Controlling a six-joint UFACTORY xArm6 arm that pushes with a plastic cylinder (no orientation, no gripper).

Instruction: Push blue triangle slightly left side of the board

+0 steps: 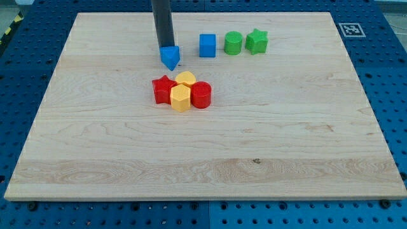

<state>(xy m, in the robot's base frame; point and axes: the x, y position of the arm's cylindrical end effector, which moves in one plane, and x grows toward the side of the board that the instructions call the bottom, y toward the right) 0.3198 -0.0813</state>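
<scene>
From my remote seat I see my tip point(165, 49) set down at the far side of the bench point(305, 140), left of centre. It stands right at the far-left edge of the blue triangle point(170, 57), touching it or very nearly so. This rig carries no end effector that opens or clenches, only the dark rod, so there is nothing grasped.

To the right of the triangle, in a row along the far side, sit a blue cube point(207, 46), a green cylinder point(233, 43) and a green star point(257, 41), the two green ones just beside each other.

Nearer to me than the triangle, a tight cluster is packed together: a red star point(163, 90) on the left, a yellow block point(186, 79) behind, a yellow hexagonal block point(180, 99) in front, and a red cylinder point(201, 95) on the right.
</scene>
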